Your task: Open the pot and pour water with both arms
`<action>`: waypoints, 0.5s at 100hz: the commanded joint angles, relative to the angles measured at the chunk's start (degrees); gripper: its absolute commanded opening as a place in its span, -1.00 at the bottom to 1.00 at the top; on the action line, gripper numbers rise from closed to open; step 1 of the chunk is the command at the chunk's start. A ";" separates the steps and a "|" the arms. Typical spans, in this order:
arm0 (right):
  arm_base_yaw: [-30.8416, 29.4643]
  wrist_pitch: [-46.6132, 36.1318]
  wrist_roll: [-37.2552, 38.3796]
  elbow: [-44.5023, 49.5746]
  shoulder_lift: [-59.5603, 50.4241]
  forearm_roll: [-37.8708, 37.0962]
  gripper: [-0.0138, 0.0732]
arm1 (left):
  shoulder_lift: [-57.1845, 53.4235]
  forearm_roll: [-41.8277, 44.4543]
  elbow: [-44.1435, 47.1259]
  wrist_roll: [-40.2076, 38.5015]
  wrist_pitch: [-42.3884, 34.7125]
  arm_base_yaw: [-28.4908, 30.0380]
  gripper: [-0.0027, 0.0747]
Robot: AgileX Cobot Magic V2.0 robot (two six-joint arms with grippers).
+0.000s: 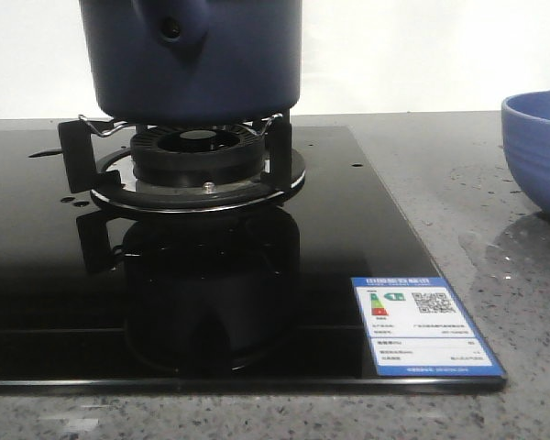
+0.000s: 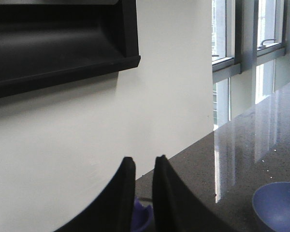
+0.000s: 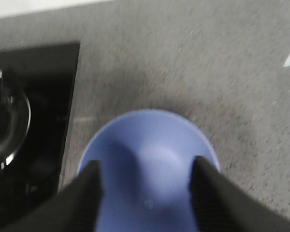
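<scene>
Two tools are mine, and neither shows in the front view. Nearest there, on the speckled grey table [image 1: 458, 192], lies the black glass hob [image 1: 37, 275], with a blue-bordered energy label [image 1: 423, 326] stuck on its near right corner. Farther back on the hob is the round burner [image 1: 198, 147], and the dark navy pot [image 1: 191, 55] sits on the metal pot supports [image 1: 73, 147] over it, its handle lug with the small round hole facing the camera; the pot's top is cut off by the frame, so I cannot tell whether a lid is on. To the right of the hob, on the table, stands the lighter blue bowl [image 1: 539, 151]. My right tool [image 3: 145, 193] hangs over that bowl [image 3: 150, 159], its fingers [image 3: 84, 203] spread wide apart, one to each side, with nothing between them. My left tool [image 2: 141, 193] has its fingers [image 2: 120, 193] drawn nearly together, only a narrow slit between them; something pale purple shows at the base of the slit, and I cannot tell whether it is gripped. Beyond it rise a pale wall [image 2: 174, 72], a dark range hood [image 2: 58, 43] and windows [image 2: 241, 53].
</scene>
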 commanded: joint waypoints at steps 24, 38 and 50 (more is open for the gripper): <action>9.62 -14.94 -5.33 18.03 -17.81 0.00 -0.83 | -30.46 -0.99 23.20 -7.54 -13.48 0.16 -0.98; 13.44 -23.80 -8.25 27.78 -29.75 0.00 -0.83 | -41.32 -2.80 32.96 -8.11 -18.88 0.16 -0.98; 14.17 -31.22 -8.25 35.69 -41.68 0.00 -0.83 | -48.19 -5.05 38.93 -8.11 -20.99 0.16 -0.98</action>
